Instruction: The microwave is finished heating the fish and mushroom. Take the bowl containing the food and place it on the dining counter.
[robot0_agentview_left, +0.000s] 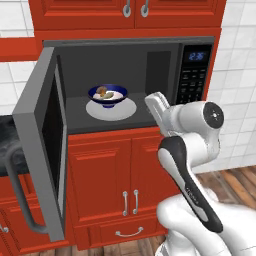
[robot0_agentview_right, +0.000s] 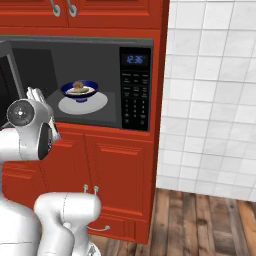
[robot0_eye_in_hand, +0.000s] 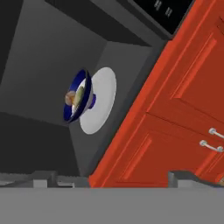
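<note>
The microwave (robot0_agentview_left: 192, 75) (robot0_agentview_right: 135, 90) stands open, its door (robot0_agentview_left: 40, 150) swung out to the left. Inside, the dark blue bowl (robot0_agentview_left: 108, 93) (robot0_agentview_right: 79, 90) (robot0_eye_in_hand: 81, 98) sits on the white turntable plate (robot0_agentview_left: 111, 109) (robot0_agentview_right: 82, 104) (robot0_eye_in_hand: 101, 105). The fish and mushroom (robot0_agentview_left: 104, 92) (robot0_agentview_right: 78, 86) (robot0_eye_in_hand: 72, 97) lie in the bowl. My gripper (robot0_agentview_left: 154, 100) (robot0_agentview_right: 35, 95) (robot0_eye_in_hand: 116, 179) hovers in front of the cavity's lower right, apart from the bowl, open and empty. The dining counter is out of view.
Red cabinet doors (robot0_agentview_left: 125, 175) (robot0_agentview_right: 115, 170) sit below the microwave, more red cabinets (robot0_agentview_left: 135, 12) above. The open door's long handle (robot0_agentview_left: 20, 195) juts out at the left. A black marble counter (robot0_agentview_left: 7, 135) lies behind it. White tiled wall (robot0_agentview_right: 210, 100) is at right.
</note>
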